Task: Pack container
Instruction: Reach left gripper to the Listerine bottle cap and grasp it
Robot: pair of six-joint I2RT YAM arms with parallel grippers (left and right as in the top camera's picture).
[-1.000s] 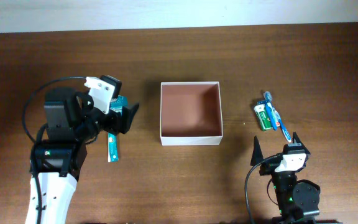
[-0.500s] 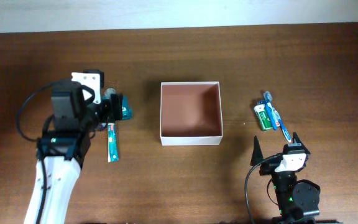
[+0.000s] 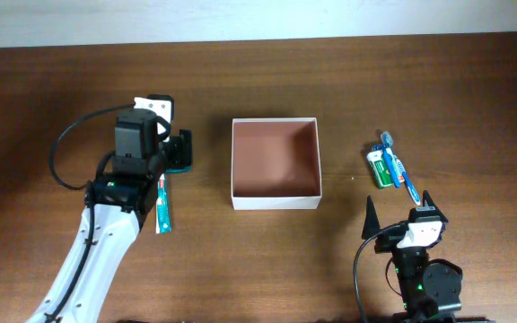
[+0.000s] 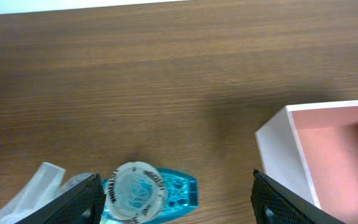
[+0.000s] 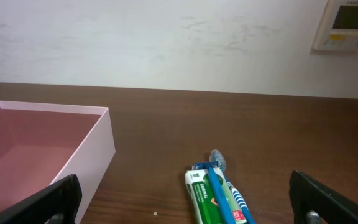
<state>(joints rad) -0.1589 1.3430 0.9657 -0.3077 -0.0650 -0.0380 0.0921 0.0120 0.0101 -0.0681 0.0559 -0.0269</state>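
Observation:
The container (image 3: 275, 203) is a square white-walled box with a reddish-brown inside at the table's middle; nothing shows inside it. My left gripper (image 3: 179, 152) is open and hovers just left of it, above a teal packet with a round white cap (image 4: 138, 190). In the left wrist view the packet lies between my wide-open jaws, close to the left finger (image 4: 82, 200), and the container's corner (image 4: 277, 140) is at the right. My right gripper (image 3: 400, 208) is open and empty, below a green packet (image 3: 380, 168) and a blue toothbrush (image 3: 402, 175).
A toothpaste tube (image 3: 162, 208) lies below the left gripper. Clear plastic wrap (image 4: 33, 190) lies left of the teal packet. In the right wrist view the green packet (image 5: 202, 194) and toothbrush (image 5: 225, 186) lie ahead, with the container wall (image 5: 98, 146) at left.
My left arm has swung right and its wrist has turned, keeping the gripper over the teal packet and nearer the container. The right arm has not moved.

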